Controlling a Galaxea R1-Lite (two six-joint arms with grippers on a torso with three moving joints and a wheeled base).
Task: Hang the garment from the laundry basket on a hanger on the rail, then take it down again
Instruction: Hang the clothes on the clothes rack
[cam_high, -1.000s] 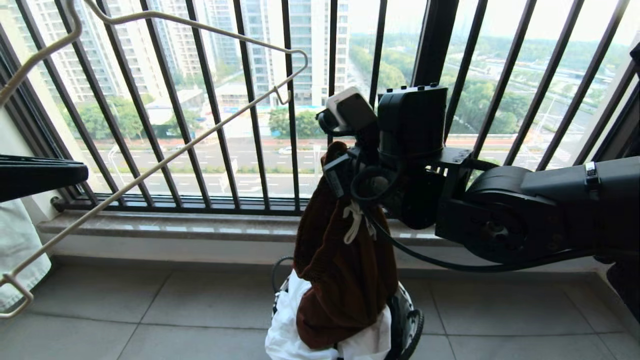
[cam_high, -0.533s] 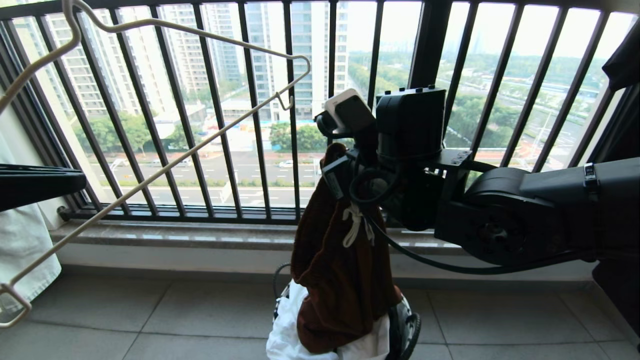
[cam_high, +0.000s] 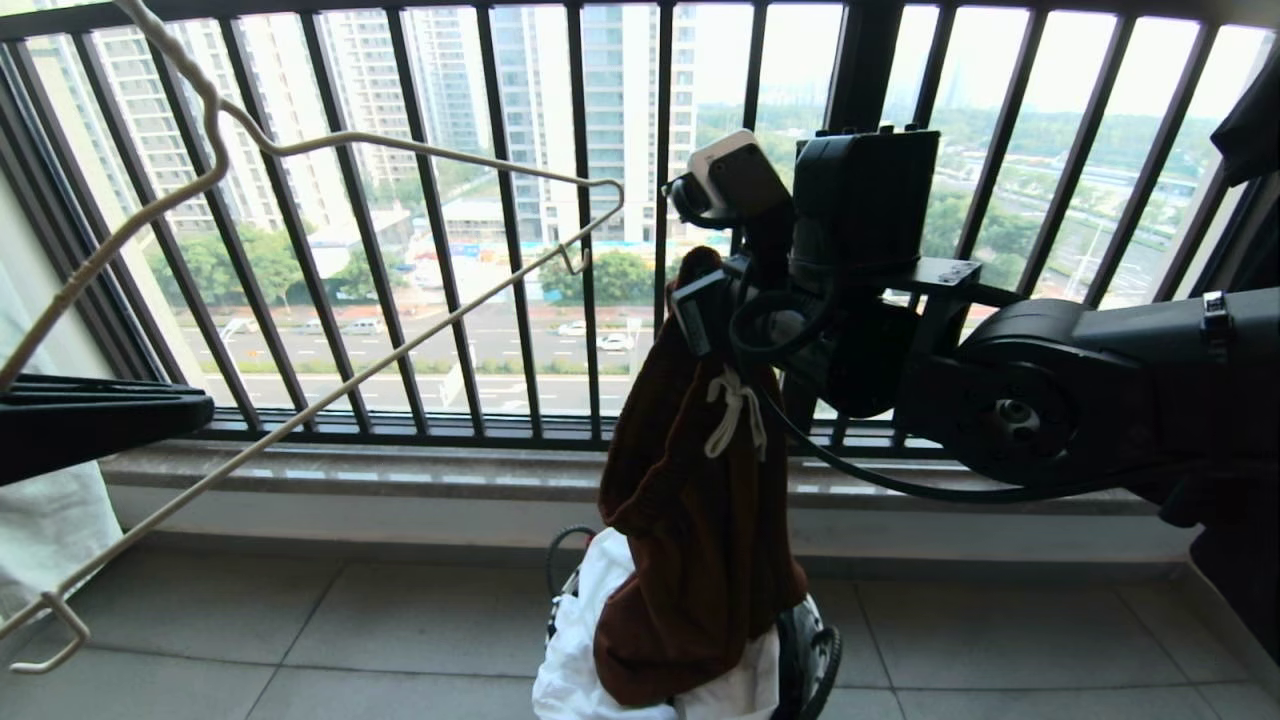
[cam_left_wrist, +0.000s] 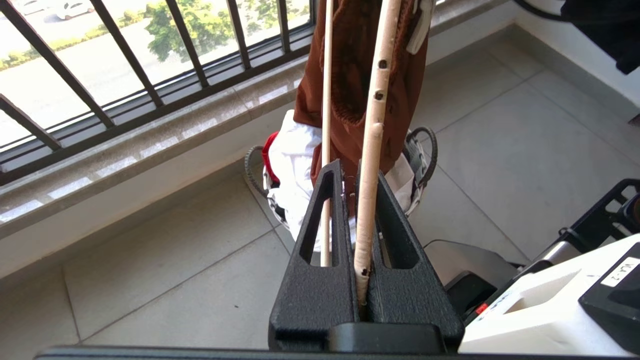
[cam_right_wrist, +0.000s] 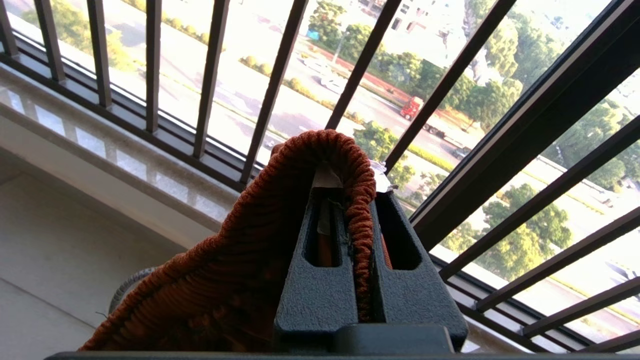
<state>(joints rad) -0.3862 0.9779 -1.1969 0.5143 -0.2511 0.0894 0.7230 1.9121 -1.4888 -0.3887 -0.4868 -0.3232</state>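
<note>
The rust-brown garment (cam_high: 700, 540) hangs by its waistband from my right gripper (cam_right_wrist: 357, 195), which is shut on the gathered elastic. Its white drawstring (cam_high: 735, 415) dangles in front, and its lower end still touches the white cloth in the laundry basket (cam_high: 825, 650). To the left, the cream-white hanger (cam_high: 330, 403) is held tilted in the air, apart from the garment. My left gripper (cam_left_wrist: 352, 170) is shut on the hanger's wire (cam_left_wrist: 372, 125). The left wrist view looks down on the basket (cam_left_wrist: 430, 150). The rail is out of view.
A black balustrade (cam_high: 585, 200) of vertical bars stands behind everything, above a stone sill (cam_high: 400, 465). White cloth (cam_high: 580, 650) fills the basket. A pale cloth (cam_high: 50, 540) hangs at the far left. The robot's base (cam_left_wrist: 550, 300) stands near the basket on the tiled floor.
My right gripper has lifted the garment higher in front of the bars. The hanger has tilted, its neck swinging right and down. The camera has tipped up slightly.
</note>
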